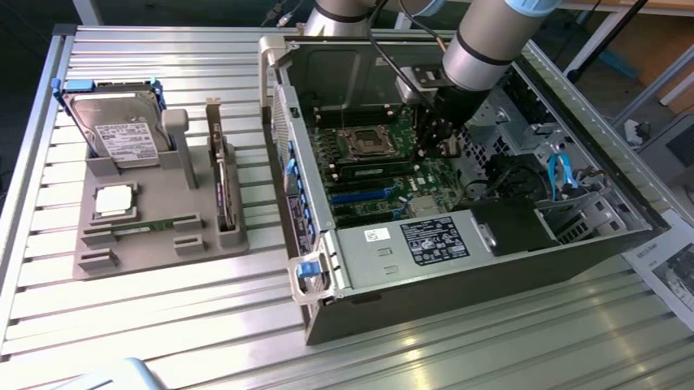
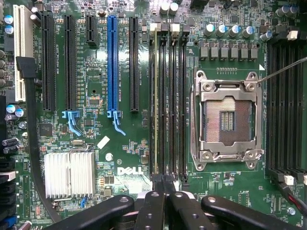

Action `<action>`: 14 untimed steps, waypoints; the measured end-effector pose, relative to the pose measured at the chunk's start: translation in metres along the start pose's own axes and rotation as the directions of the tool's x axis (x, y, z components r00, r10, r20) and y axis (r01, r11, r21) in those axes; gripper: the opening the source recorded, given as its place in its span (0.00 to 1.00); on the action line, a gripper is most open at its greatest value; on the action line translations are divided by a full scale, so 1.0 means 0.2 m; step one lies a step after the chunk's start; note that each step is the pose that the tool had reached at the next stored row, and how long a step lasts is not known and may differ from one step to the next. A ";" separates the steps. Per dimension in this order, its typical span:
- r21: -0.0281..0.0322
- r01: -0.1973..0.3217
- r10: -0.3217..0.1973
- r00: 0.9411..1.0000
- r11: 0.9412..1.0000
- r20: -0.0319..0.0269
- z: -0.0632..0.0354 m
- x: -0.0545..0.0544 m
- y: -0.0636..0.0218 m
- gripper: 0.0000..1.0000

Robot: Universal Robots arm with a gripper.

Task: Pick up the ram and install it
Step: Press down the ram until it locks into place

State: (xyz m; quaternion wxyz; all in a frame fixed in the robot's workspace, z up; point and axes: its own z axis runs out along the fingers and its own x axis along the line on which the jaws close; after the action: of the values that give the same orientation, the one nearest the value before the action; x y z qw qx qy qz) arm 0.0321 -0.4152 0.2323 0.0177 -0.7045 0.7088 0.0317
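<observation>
Pincer (image 2: 163, 184) closed, fingertips meeting at the memory slots (image 2: 168, 100) beside the processor socket (image 2: 226, 120); whether it grips the ram is unclear. Exterior view adds the computer case (image 1: 456, 276).

A bench (image 1: 162, 325) of ribbed, pale metal slats carries everything. Toward nine o'clock in the exterior view a grey moulded holder tray (image 1: 162, 236) rests directly on the slats. From the centre out to three o'clock an open computer case (image 1: 456, 211) lies on its side. At the five o'clock corner a printed sheet (image 1: 667, 272) lies on the slats.
</observation>
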 end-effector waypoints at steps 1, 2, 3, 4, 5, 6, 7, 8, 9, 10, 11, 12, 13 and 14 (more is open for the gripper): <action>0.000 0.000 0.000 1.000 1.000 0.000 0.002 0.00 0.000 0.10; 0.000 0.000 0.000 1.000 1.000 0.000 0.004 0.00 0.000 0.10; 0.000 0.000 0.000 1.000 1.000 0.000 0.005 0.00 0.000 0.10; 0.000 0.000 0.000 1.000 1.000 0.000 0.005 0.00 0.000 0.10; 0.000 0.000 0.000 1.000 1.000 0.000 0.006 0.00 0.000 0.10; 0.000 0.000 0.000 1.000 1.000 0.000 0.005 0.00 0.000 0.10; 0.000 0.000 0.000 1.000 1.000 0.001 0.003 0.00 0.000 0.10; 0.000 0.000 0.000 1.000 1.000 0.001 -0.006 0.00 0.000 0.10; 0.000 0.000 0.000 1.000 1.000 0.001 -0.019 0.00 0.000 0.10; 0.000 0.000 0.000 1.000 1.000 0.000 -0.036 0.00 0.001 0.10; 0.000 0.000 0.000 1.000 1.000 0.000 -0.051 0.00 0.001 0.10; 0.000 0.000 0.000 1.000 1.000 0.000 -0.061 0.00 0.001 0.10; 0.000 0.000 0.000 1.000 1.000 0.000 -0.068 0.00 0.001 0.10; 0.000 0.000 0.000 1.000 1.000 0.001 -0.072 -0.01 0.001 0.10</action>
State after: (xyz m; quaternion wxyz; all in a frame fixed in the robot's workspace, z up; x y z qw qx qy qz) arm 0.0321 -0.4152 0.2468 0.0179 -0.7045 0.7088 0.0318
